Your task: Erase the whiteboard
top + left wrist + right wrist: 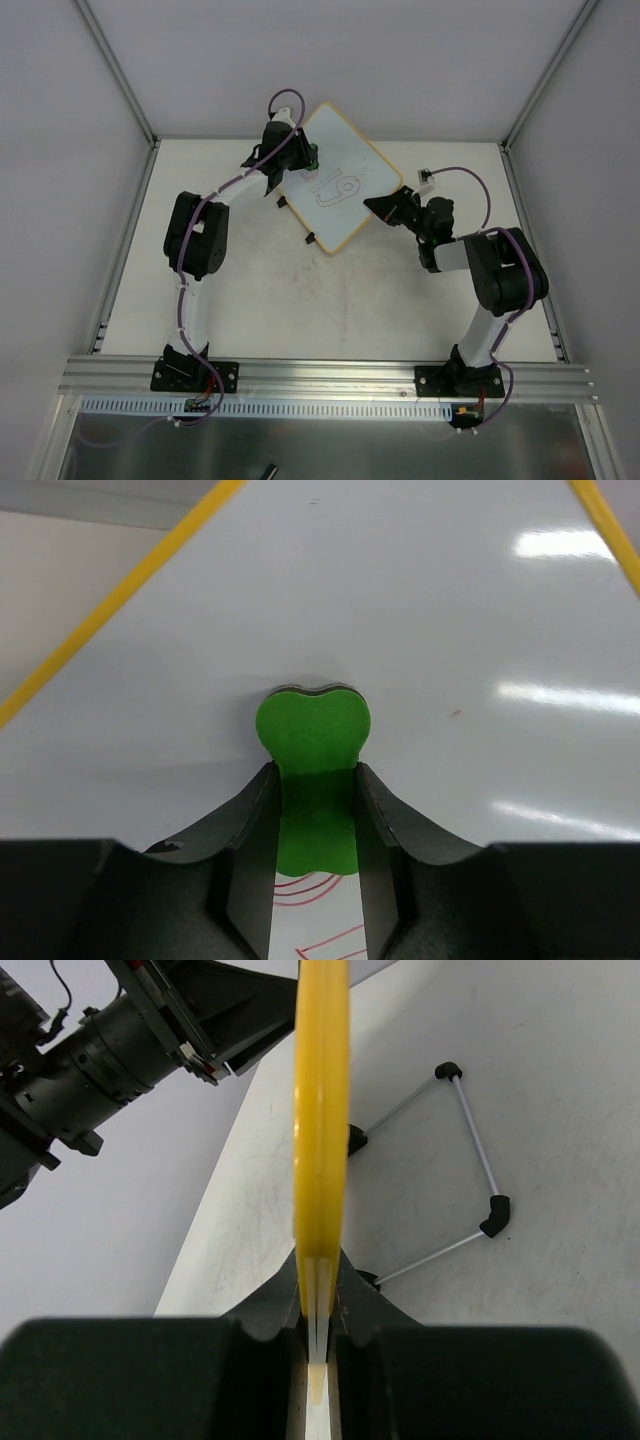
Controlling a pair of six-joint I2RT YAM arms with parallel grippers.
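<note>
The whiteboard (340,180) is propped at an angle at the back middle of the table, with red marker scribbles (336,188) on its face. My left gripper (305,155) is shut on a green eraser (313,745) and presses it against the board's upper left part; red lines (312,888) show just below the eraser. My right gripper (385,207) is shut on the board's right edge, whose yellow frame (320,1110) runs edge-on between the fingers.
The board's wire stand (470,1145) with black tips rests on the table behind the board. Two black clips (311,239) sit on the board's lower left edge. Grey walls enclose the table on three sides.
</note>
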